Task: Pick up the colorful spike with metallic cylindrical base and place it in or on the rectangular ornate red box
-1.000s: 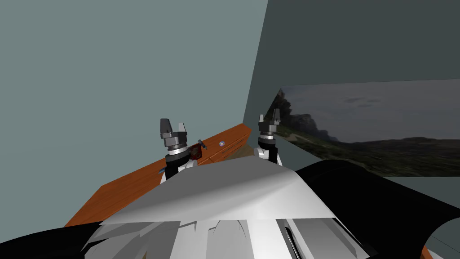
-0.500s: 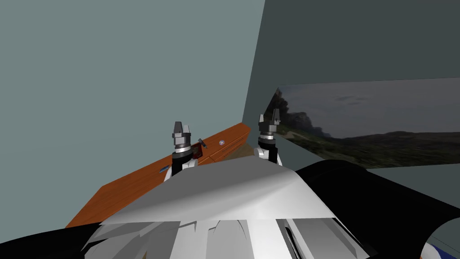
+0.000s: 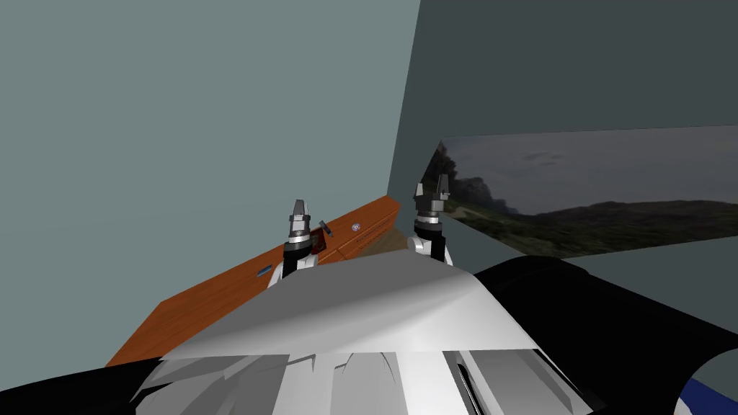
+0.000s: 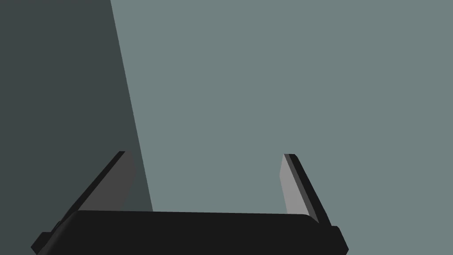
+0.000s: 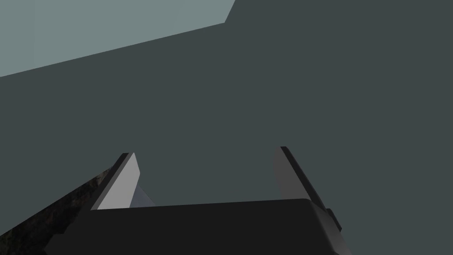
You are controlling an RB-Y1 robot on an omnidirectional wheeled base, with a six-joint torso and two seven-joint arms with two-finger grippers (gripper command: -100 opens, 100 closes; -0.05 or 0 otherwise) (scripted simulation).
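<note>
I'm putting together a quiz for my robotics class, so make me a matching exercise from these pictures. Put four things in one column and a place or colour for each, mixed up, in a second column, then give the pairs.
Things:
1. left pincer
2. right pincer
3. wooden top
4. landscape picture

Places and colours:
a. on the darker wall
b. open, upright by the picture's far end
c. orange-brown, along the lighter wall
d. open, upright beside the red box

Pairs: 1-d, 2-b, 3-c, 4-a.
</note>
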